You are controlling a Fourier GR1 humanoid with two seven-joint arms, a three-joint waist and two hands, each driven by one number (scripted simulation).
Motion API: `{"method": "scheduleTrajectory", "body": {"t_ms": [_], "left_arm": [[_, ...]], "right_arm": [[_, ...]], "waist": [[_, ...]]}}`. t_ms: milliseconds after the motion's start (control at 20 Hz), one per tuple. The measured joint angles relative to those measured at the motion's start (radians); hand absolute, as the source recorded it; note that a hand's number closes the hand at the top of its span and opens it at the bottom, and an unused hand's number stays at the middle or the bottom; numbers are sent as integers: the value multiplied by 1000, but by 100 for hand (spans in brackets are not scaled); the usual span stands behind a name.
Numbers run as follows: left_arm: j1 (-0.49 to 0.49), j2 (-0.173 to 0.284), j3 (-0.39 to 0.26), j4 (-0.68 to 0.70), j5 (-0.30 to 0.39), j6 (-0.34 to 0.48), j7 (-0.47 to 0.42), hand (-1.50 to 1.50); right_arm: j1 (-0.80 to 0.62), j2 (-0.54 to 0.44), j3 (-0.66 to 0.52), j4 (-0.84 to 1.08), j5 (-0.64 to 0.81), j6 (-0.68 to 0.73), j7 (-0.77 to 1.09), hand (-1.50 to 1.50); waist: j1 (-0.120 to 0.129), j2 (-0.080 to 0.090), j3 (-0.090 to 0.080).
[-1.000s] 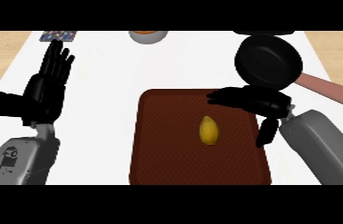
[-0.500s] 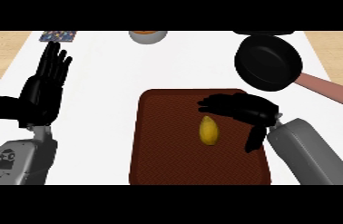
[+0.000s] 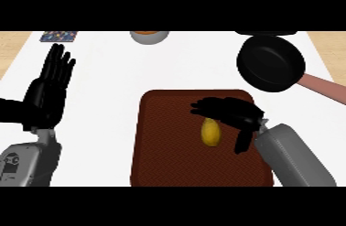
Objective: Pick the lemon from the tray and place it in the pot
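Observation:
A yellow lemon (image 3: 211, 132) lies near the middle of the dark brown tray (image 3: 162, 152). My right hand (image 3: 229, 111) hovers over the tray just above and to the right of the lemon, fingers spread toward the left and thumb hanging down beside the fruit; its upper end is hidden by the hand. The fingers are not curled round it. A black pot (image 3: 270, 62) with a pinkish handle (image 3: 324, 87) stands at the upper right, beyond the tray. My left hand (image 3: 49, 90) rests open at the left edge, fingers up.
An orange-and-white bowl (image 3: 149, 35) sits at the far edge of the white counter, and a small patterned item (image 3: 58, 36) lies at the far left. Wooden surface shows past both far corners of the counter.
My right hand has moved left across the tray, from its right edge to over the lemon. The lemon, pot and left hand have stayed put.

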Motion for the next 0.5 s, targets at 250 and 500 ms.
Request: {"method": "scheduleTrajectory", "body": {"t_ms": [250,500], "left_arm": [[-14,-11,8,24,-22,3,-15,0],[-12,-8,22,-4,-16,-14,16,0]], "right_arm": [[-43,57,-23,170,63,-88,-65,-150],[-52,109,-29,225,117,-123,-82,-150]], "waist": [[3,1,0],[2,-3,-4]]}}
